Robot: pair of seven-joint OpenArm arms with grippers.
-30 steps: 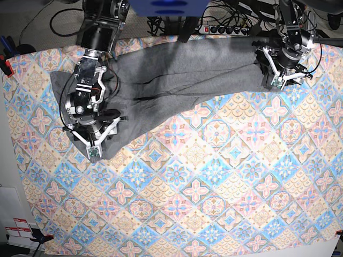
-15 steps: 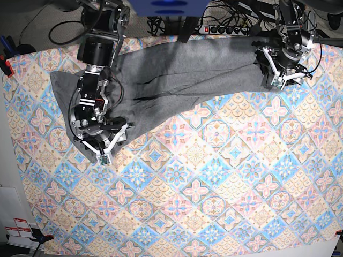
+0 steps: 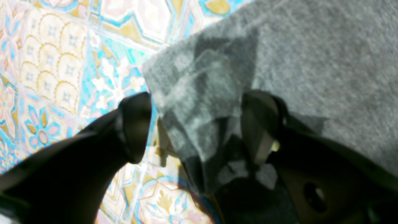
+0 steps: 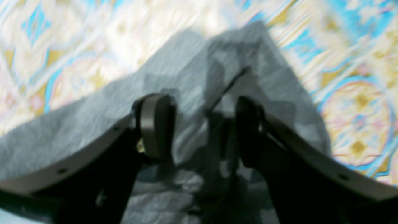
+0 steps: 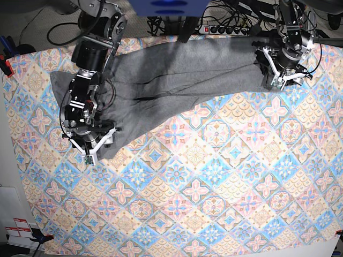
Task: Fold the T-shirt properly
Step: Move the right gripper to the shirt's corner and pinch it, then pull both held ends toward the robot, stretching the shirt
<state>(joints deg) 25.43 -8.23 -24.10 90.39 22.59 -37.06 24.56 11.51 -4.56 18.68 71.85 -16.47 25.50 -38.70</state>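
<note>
Heather-grey cotton T-shirt [image 5: 177, 75] stretched 9-to-3 on pastel diamond-patterned tablecloth [image 5: 214, 187]; left gripper [image 3: 196, 121] and right gripper [image 4: 202, 124] wide, straddling corners.

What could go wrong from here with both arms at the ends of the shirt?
1. The left gripper stands open around a corner of the T-shirt; one finger is over the tablecloth, so closing might pinch both.
2. The right gripper is open over a wrinkled, layered corner; it may catch only one layer.
3. The shirt lies bunched and creased across its middle; folding now would probably trap those wrinkles.
</note>
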